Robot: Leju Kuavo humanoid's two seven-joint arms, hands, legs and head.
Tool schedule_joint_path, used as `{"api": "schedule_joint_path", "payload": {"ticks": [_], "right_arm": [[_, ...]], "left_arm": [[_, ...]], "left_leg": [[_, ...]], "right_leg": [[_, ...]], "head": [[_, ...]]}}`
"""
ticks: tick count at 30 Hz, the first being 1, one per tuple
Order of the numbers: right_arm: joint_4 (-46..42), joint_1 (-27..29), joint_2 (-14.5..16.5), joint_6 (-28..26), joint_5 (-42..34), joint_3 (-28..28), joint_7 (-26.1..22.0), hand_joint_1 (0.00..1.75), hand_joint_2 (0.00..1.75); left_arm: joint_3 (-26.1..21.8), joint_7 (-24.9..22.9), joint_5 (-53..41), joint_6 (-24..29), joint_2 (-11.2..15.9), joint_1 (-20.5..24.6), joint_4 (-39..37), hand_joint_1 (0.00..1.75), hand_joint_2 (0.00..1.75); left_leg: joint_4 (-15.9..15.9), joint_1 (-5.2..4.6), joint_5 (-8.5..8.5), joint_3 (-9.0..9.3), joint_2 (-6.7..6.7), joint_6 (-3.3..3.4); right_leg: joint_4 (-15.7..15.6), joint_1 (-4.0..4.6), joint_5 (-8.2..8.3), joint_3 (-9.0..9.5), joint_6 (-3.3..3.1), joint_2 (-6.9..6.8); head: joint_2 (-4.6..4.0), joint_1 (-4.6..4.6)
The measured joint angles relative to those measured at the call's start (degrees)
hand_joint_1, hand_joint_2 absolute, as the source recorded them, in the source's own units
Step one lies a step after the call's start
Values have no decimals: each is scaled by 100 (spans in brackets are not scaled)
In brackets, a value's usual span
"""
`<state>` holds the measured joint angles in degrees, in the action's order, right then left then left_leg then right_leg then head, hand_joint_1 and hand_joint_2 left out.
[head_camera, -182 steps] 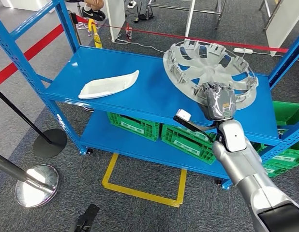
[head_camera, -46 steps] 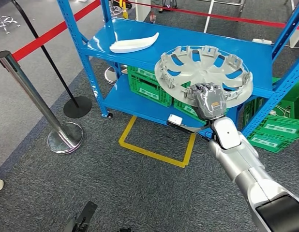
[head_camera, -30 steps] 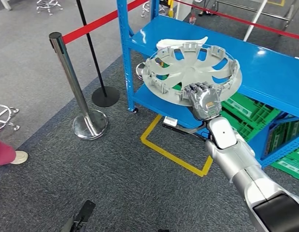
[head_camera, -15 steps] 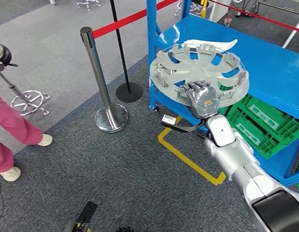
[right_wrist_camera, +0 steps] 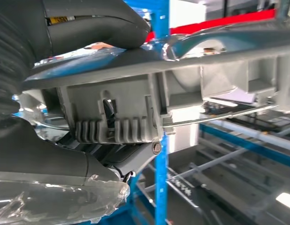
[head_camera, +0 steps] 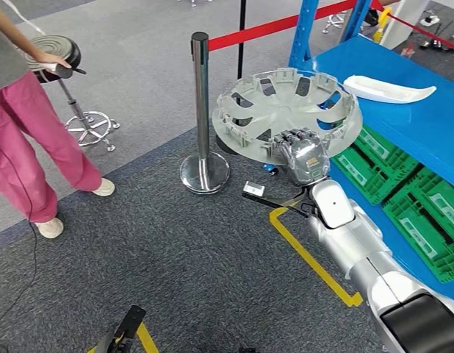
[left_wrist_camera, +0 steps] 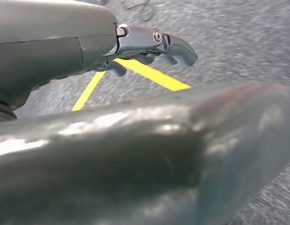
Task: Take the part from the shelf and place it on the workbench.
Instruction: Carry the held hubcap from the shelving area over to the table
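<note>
The part is a grey plastic hubcap [head_camera: 280,110], held roughly level over the carpet, away from the blue shelf [head_camera: 436,129]. My right hand [head_camera: 303,156] grips its near rim from below and in front. In the right wrist view the ribbed rim of the hubcap [right_wrist_camera: 136,115] sits clamped between the thumb [right_wrist_camera: 97,21] and the fingers beneath. In the left wrist view my left hand [left_wrist_camera: 150,44] hangs over grey carpet with its fingers stretched out and nothing in them.
A white curved part [head_camera: 388,90] lies on the shelf top, and green crates [head_camera: 380,158] stand below it. A chrome stanchion [head_camera: 201,110] with red tape stands just left of the hubcap. A person in pink trousers [head_camera: 31,158] stands far left by a stool [head_camera: 83,118]. Yellow tape [head_camera: 314,257] marks the floor.
The camera has turned left: the shelf has slid to the picture's right, and the stanchion and the person have come in. The hubcap stays in my right hand.
</note>
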<state>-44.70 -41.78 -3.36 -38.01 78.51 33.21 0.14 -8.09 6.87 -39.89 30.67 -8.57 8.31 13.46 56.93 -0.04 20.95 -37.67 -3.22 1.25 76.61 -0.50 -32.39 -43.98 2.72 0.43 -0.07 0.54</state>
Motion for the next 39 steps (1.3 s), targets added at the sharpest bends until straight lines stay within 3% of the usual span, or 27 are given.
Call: {"api": "schedule_joint_path", "payload": {"ticks": [2, 4, 6, 8, 9, 10, 12, 14, 15, 16, 17, 19, 21, 23, 24, 26, 28, 30, 31, 33, 35, 37, 39], "right_arm": [[-8, 0, -1, 27, -8, 1, -4, 175, 175], [-26, -15, -5, 67, -28, 2, -8, 175, 175], [-52, -33, -10, 112, -45, 4, -15, 175, 175], [-92, -57, -13, 175, -61, 14, -34, 175, 175], [-115, -74, -13, 211, -74, 19, -44, 175, 175], [-144, -93, -14, 245, -93, 21, -54, 175, 175], [-199, -130, -23, 299, -131, 20, -64, 175, 175], [-243, -159, -37, 344, -158, 20, -68, 175, 175], [-262, -169, -40, 364, -169, 20, -68, 175, 175], [-281, -181, -43, 381, -181, 20, -67, 175, 175], [-299, -195, -43, 391, -191, 19, -66, 175, 175], [-335, -225, -46, 399, -201, 15, -67, 175, 175], [-358, -247, -61, 403, -205, 13, -71, 175, 175], [-371, -254, -74, 415, -216, 18, -78, 175, 175], [-380, -253, -84, 424, -228, 21, -82, 175, 175], [-402, -250, -115, 446, -261, 24, -85, 175, 175], [-411, -247, -159, 466, -284, 25, -88, 175, 175], [-418, -249, -195, 480, -289, 25, -90, 175, 175], [-428, -254, -209, 484, -290, 25, -92, 175, 175], [-460, -277, -232, 490, -292, 22, -96, 175, 175], [-489, -311, -254, 501, -301, 22, -99, 175, 175], [-519, -332, -268, 527, -319, 23, -100, 175, 175], [-554, -345, -277, 565, -337, 26, -101, 175, 175]], "left_arm": [[0, -21, -1, -15, -5, -5, 0, 0, 0], [0, -23, -5, -25, -10, 3, 0, 0, 0], [0, -24, -10, -31, -12, 2, 0, 0, 0], [0, -25, -11, -41, -5, -26, 0, 0, 0], [0, -26, -11, -46, -6, -41, 0, 0, 0], [0, -27, -12, -49, -6, -45, 0, 0, 0], [1, -29, -14, -53, -13, -28, 0, 0, 0], [2, -30, -15, -61, -14, -12, 0, 0, 0], [2, -30, -14, -65, -15, -14, 0, 0, 0], [2, -31, -14, -67, -15, -18, 0, 0, 0], [2, -31, -14, -68, -16, -21, 0, 0, 0], [2, -31, -15, -68, -16, -10, 0, 0, 0], [2, -31, -15, -68, -18, 15, 0, 0, 0], [2, -31, -12, -68, -12, 21, 0, 0, 0], [2, -31, -10, -68, -7, 12, 0, 0, 0], [1, -31, -7, -73, -4, 5, 0, 0, 0], [1, -31, -7, -82, -20, 13, 0, 0, 0], [1, -31, -7, -92, -36, 11, 0, 0, 0], [1, -31, -6, -97, -38, 6, 0, 0, 0], [0, -31, -5, -108, -41, 1, 0, 0, 0], [1, -31, -3, -117, -43, 10, 0, 0, 0], [2, -31, 0, -125, -39, 7, 0, 0, 0], [1, -31, 4, -127, -33, -24, 0, 0, 0]], "left_leg": [[12, 14, -4, 7, -176, -14], [44, 17, -9, -14, -338, -63], [56, 28, -37, -61, -469, -135], [35, 55, -68, -99, -567, -205], [69, 45, -37, -127, -490, -239], [204, 30, 54, -199, -331, -272], [823, 6, 382, -494, 89, -323], [1536, 27, 649, -834, 251, -344], [1668, 36, 650, -893, 268, -347], [1571, 41, 549, -834, 280, -345], [1269, 42, 376, -663, 319, -339], [485, 5, 77, -223, 568, -312], [86, -51, 8, -22, 733, -245], [39, -74, 11, -30, 614, -159], [25, -68, 1, -31, 536, -126], [1, -37, -20, -26, 391, -55], [0, -20, -24, -28, 232, -13], [4, -16, -25, -27, 51, -4], [8, -12, -27, -24, -40, -6], [28, 6, -26, -21, -218, -27], [71, 12, -35, -60, -379, -87], [86, 31, -72, -122, -521, -163], [79, 52, -92, -157, -585, -224]], "right_leg": [[-574, -23, 370, 247, 0, 61], [-1356, -80, 668, 639, 15, 304], [-1649, -102, 706, 804, 15, 440], [-1663, -89, 719, 823, -35, 324], [-1678, -89, 733, 834, -76, 260], [-1701, -90, 748, 845, -116, 191], [-1732, -72, 762, 862, -171, 51], [-1732, -50, 752, 872, -189, -109], [-1732, -45, 744, 879, -193, -191], [-1732, -43, 735, 890, -192, -269], [-1732, -41, 723, 904, -184, -339], [-1721, -19, 690, 930, -148, -454], [-1715, 18, 660, 940, -96, -564], [-1728, 21, 635, 959, -40, -699], [-1704, 5, 597, 950, -13, -668], [-1369, -22, 396, 790, 19, -388], [-594, -23, 63, 402, 24, -90], [-43, -16, -66, 80, 30, -20], [-83, -18, 28, 67, 28, -12], [-752, -44, 438, 346, 34, 92], [-1432, -111, 690, 691, 59, 392], [-1608, -133, 694, 798, 53, 527], [-1614, -111, 707, 804, -11, 382]], "head": [[0, -2], [0, 3], [0, 8], [0, 4], [0, 20], [0, 49], [0, 108], [0, 119], [0, 120], [0, 119], [0, 120], [0, 122], [0, 118], [0, 114], [0, 113], [0, 95], [0, 75], [0, 69], [0, 69], [0, 69], [0, 74], [0, 79], [0, 75]]}}
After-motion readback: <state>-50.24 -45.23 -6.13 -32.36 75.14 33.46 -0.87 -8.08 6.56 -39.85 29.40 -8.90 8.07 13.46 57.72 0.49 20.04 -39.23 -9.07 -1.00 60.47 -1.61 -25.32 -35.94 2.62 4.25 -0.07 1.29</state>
